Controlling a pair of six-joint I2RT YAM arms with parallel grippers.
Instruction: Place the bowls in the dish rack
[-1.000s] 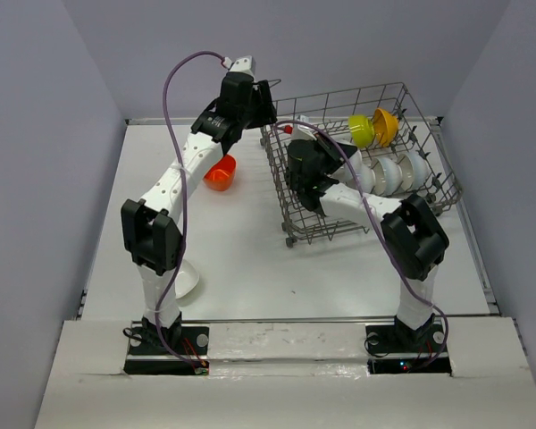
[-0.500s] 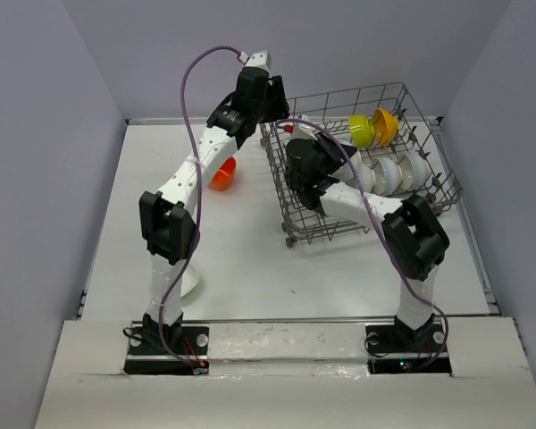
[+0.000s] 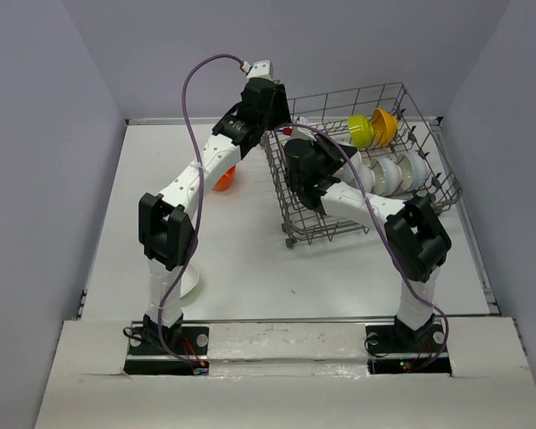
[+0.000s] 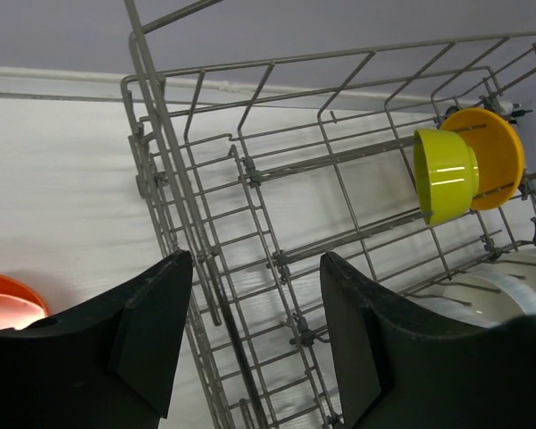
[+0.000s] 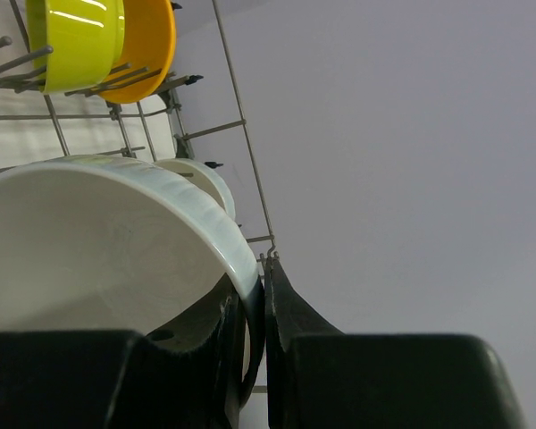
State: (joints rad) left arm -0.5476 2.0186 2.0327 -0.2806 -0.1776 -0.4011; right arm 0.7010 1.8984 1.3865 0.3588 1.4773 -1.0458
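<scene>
The right claw (image 5: 253, 299) is pinching a glossy white bowl (image 5: 98, 241) by its rim inside the grey wire dish rack (image 3: 357, 228). The open left claw (image 4: 255, 295) is hovering, with a red-orange bowl (image 4: 4, 304) lying to its left on the worktop (image 3: 241, 259).

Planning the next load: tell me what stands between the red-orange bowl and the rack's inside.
The rack's tall left wall: the red-orange bowl sits on the table outside it and must likely go over the top. The open left gripper hangs above that wall.
</scene>
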